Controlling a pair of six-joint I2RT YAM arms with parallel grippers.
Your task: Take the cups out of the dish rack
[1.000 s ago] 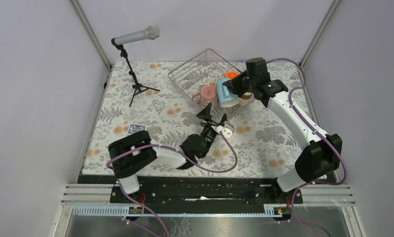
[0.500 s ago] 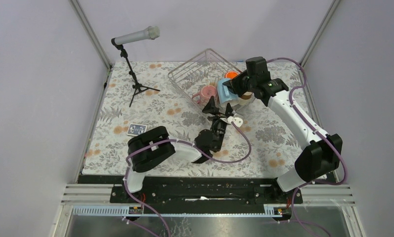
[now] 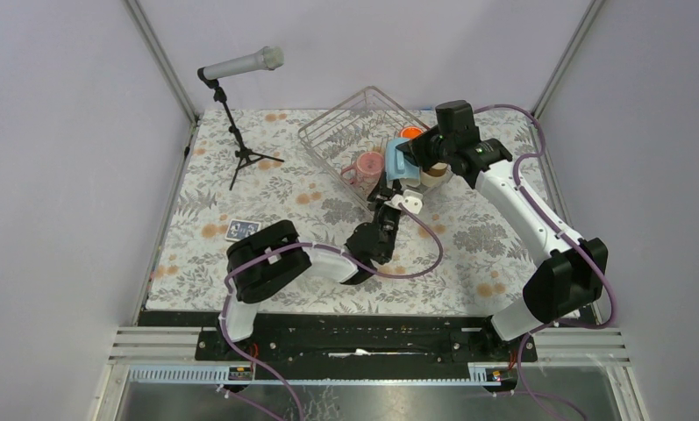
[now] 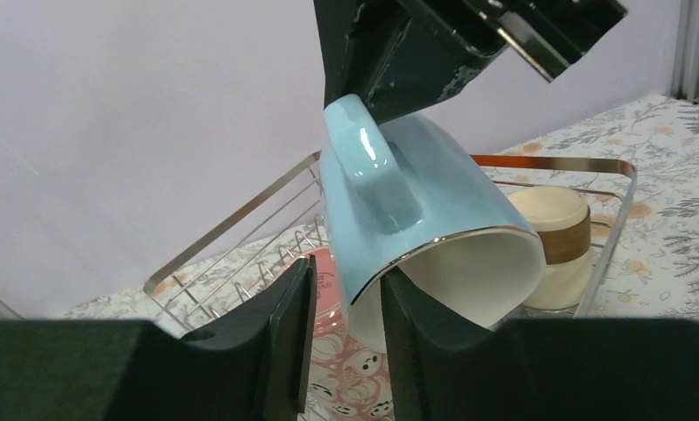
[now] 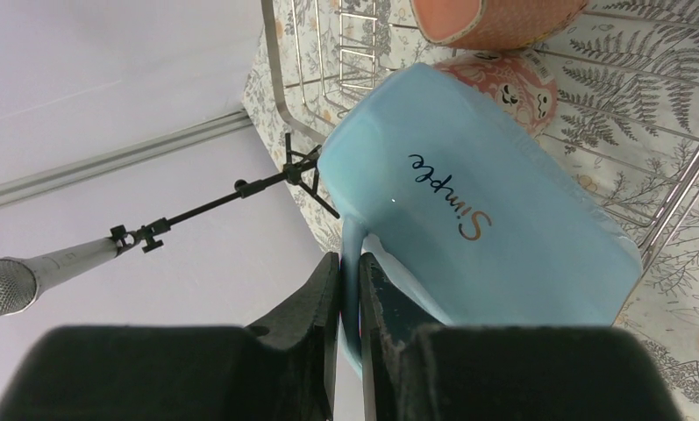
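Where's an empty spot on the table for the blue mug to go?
Biggest bare patch: left side, between the microphone stand, the dish rack and the small card. Another lies between the left arm and right arm. The rack's near corner is crowded: the light blue mug, left gripper and right gripper.

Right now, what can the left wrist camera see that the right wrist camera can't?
Only the left wrist view shows the light blue mug with its white inside and its handle from outside, the left gripper straddling its rim, and a cream cup with a brown band in the dish rack. Only the right wrist view shows the word "Simple" on the mug's side, the microphone on its stand, and a salmon-pink mug. Both show the mug, the rack, and the right gripper clamped on the handle.
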